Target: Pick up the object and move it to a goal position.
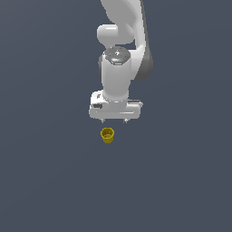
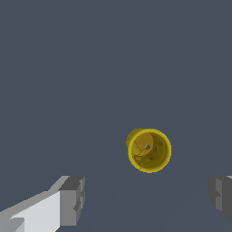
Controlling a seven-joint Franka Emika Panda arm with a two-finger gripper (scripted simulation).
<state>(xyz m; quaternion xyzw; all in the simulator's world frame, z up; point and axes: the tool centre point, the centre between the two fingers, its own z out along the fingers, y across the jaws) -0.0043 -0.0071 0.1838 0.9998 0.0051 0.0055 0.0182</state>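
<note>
Nothing is lifted yet: the spread, empty gripper [image 1: 114, 121] hangs above the upright cup [image 1: 107, 135], which sits at its 7 o'clock in the exterior view, so grasping and carrying remain.

The white Panda arm [image 1: 121, 27] comes down from the top of the exterior view, its last links stacked nearly vertical above the wrist. The gripper [image 1: 114, 121] points straight down, its wide white body level and crosswise to that camera. Only the short dark tips of the fingers [image 1: 104, 120] show beneath the body, set far apart. In the wrist view the two grey fingers [image 2: 72, 200] stand at opposite edges with a broad gap between them, holding nothing
</note>
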